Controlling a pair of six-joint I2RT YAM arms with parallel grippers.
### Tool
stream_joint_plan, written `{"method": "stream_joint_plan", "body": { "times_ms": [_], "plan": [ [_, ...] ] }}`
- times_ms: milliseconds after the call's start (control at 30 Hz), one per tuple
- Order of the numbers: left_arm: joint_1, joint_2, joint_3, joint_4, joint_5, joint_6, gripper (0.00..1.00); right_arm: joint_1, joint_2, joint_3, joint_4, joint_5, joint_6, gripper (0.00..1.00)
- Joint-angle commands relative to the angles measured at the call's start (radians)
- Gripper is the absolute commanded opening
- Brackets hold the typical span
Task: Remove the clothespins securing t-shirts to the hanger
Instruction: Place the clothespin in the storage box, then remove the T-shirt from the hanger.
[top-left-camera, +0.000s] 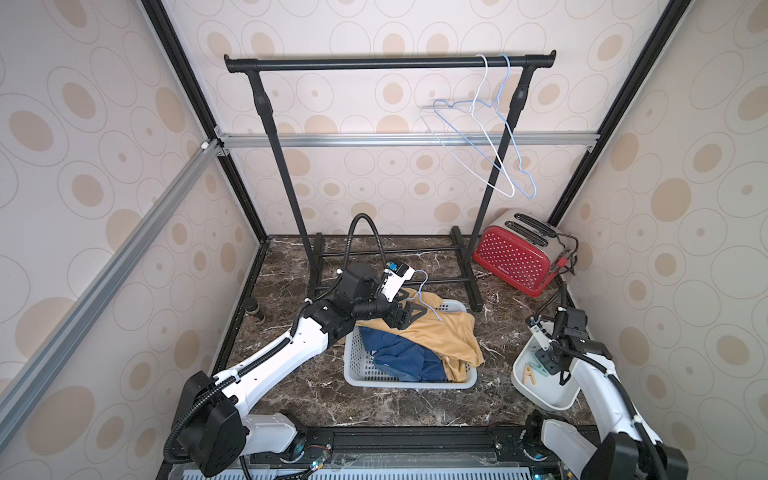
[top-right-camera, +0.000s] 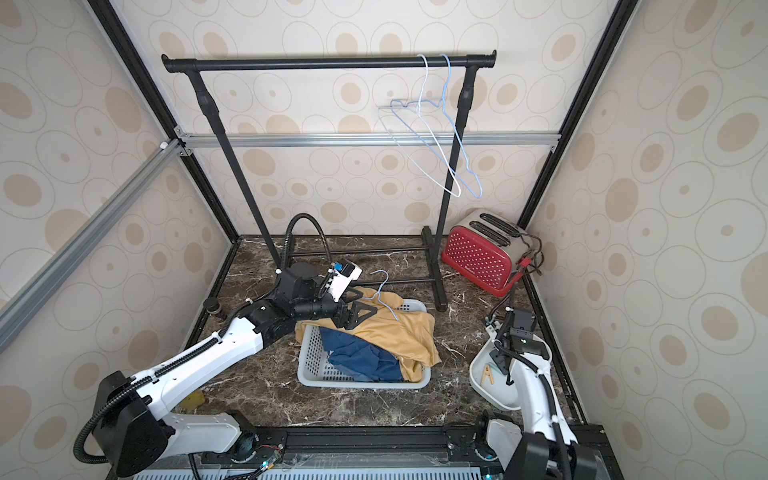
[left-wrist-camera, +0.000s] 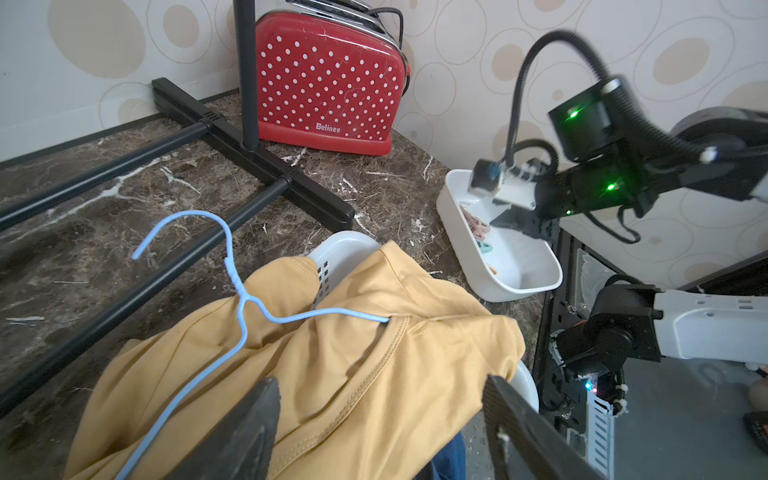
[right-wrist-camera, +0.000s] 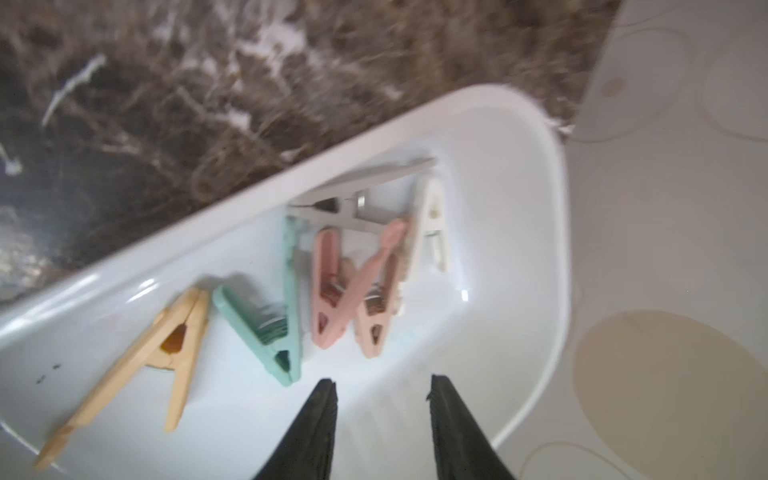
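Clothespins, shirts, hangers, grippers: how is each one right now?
Clothespins: loose in the white tub.
Yellow t-shirt: crumpled over basket, blue hanger in its neck.
Blue t-shirts: crumpled in basket.
Rail hangers: hanging bare.
Left gripper: open, empty.
Right gripper: open, empty.

Bare tabletop (top-left-camera: 496, 374) lies open between basket (top-left-camera: 353, 361) and tub (top-left-camera: 548, 397); rack bars (top-left-camera: 395, 250) cross behind.

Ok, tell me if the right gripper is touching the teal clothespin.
Apart: the right wrist view shows bare bin between right gripper and teal clothespin.

clothespins (right-wrist-camera: 328, 291) blurred, blue shirts (top-left-camera: 395, 353) partly hidden under yellow shirt (top-left-camera: 440, 332)
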Motion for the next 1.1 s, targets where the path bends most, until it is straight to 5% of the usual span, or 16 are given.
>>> {"method": "stream_joint_plan", "body": {
  "times_ms": [0,300,633,1067],
  "plan": [
    [-0.002,-0.002,0.082,-0.106,-0.019,0.07,0.78,0.037,-0.107,0.085,0.01,0.001,0.118,0.43],
    [0.0,-0.065,0.061,-0.2,-0.151,0.114,0.79,0.394,-0.072,0.388,-0.26,-0.004,0.556,0.48],
    [0.01,-0.128,0.047,-0.327,-0.312,0.159,0.81,0.795,0.022,0.41,-0.121,-0.157,0.906,0.61],
    [0.055,-0.179,0.034,-0.435,-0.378,0.088,0.81,0.847,0.319,0.471,0.171,-0.477,1.091,0.65]
  ]
}}
